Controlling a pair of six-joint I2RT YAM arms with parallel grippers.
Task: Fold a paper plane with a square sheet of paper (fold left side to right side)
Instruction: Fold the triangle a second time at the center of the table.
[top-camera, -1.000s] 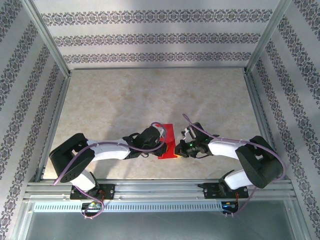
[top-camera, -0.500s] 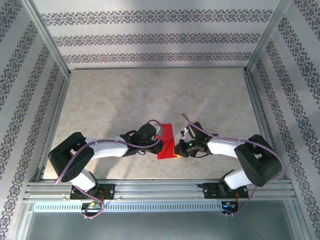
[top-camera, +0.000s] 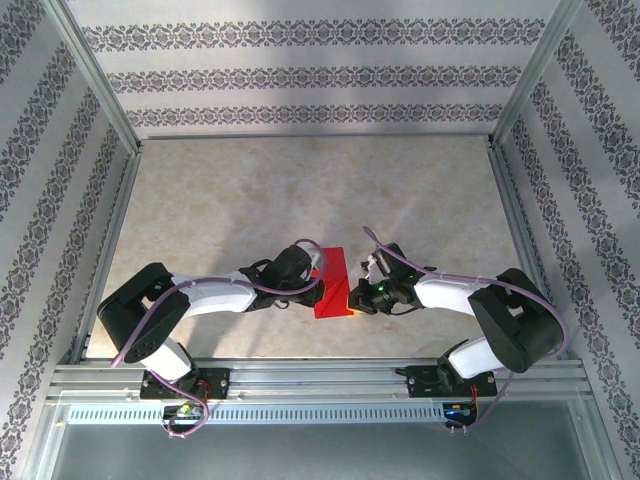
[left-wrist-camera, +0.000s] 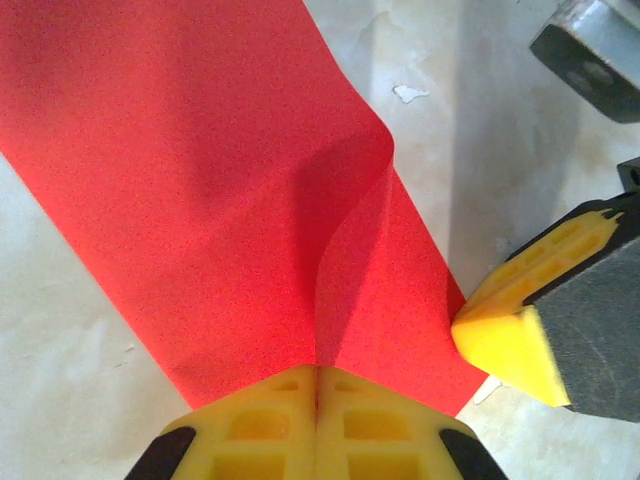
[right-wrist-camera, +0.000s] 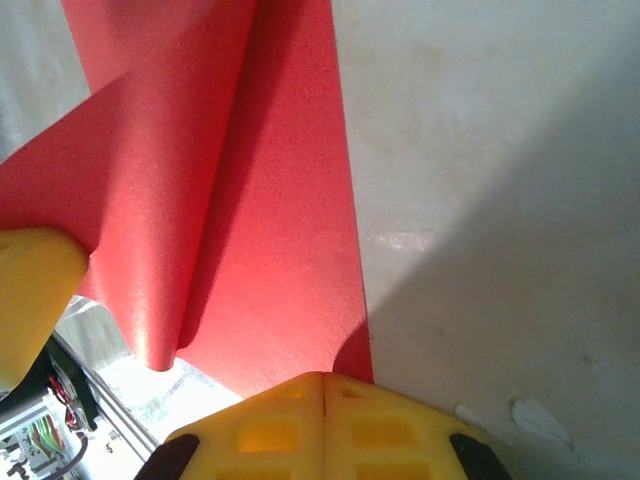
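The left claw (left-wrist-camera: 318, 398) is clenched on a raised flap of the red sheet of paper (left-wrist-camera: 200, 170), and its pads meet on the flap. The right claw (right-wrist-camera: 325, 398) is clenched, with its tip touching the sheet's right edge. The sheet lies partly folded between both claws on the worktop (top-camera: 300, 190), near the front edge.

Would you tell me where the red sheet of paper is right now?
In the top view, the red sheet of paper lies at the table's near centre, between the left hand, which pinches it, and the right hand.
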